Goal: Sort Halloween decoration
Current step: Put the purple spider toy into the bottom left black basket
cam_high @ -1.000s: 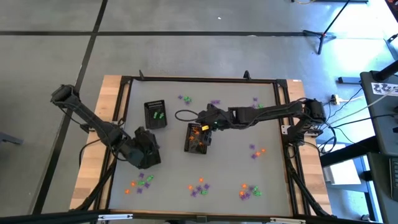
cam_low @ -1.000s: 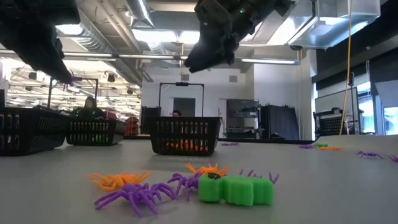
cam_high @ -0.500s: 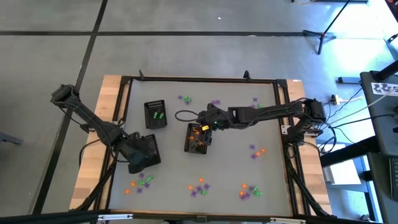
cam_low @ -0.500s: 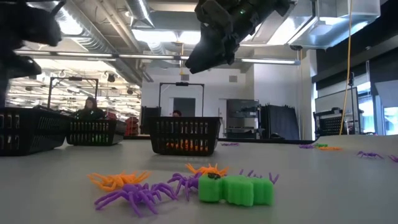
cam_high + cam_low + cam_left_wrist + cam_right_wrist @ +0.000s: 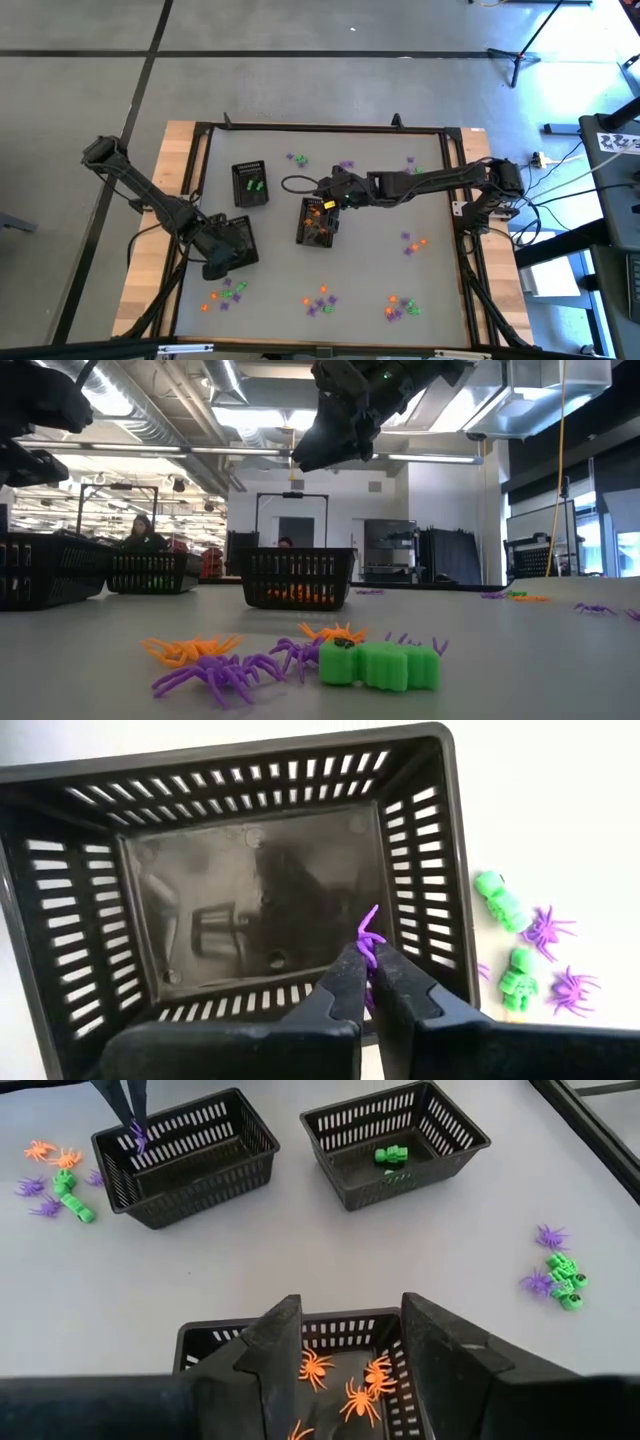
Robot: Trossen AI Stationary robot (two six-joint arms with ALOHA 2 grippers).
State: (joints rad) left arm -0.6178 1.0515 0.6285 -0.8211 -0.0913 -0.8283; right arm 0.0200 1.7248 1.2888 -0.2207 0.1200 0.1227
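One purple spider (image 5: 369, 938) is pinched between the closed fingers of the left gripper (image 5: 368, 982), which hangs over the near-left black basket (image 5: 60, 920) (its floor looks bare in the left wrist view). That basket sits on the grey table (image 5: 380, 260) at its left side, partly under the gripper in the high view.

Just near of this basket lies a small cluster of loose pieces (image 5: 226, 292): green figures, purple spiders and orange spiders.

Right gripper (image 5: 345, 1340) hovers above the centre basket (image 5: 318, 222) with its fingers spread apart, nothing between them. Below it, several orange spiders (image 5: 356, 1402) lie on that basket's floor.

Far-left basket (image 5: 249, 184) holds green figures (image 5: 393, 1155).

More loose decorations on the table:
- a group at the near centre (image 5: 320, 298), orange, purple and green
- a group at the near right (image 5: 402, 307), with green, purple and orange
- a few at the right (image 5: 413, 243)
- scattered pieces along the far edge (image 5: 298, 158), green and purple

In the low view a green figure (image 5: 380, 664) lies nearest the camera, with purple spiders (image 5: 212, 674) and orange ones (image 5: 187, 649) beside it.
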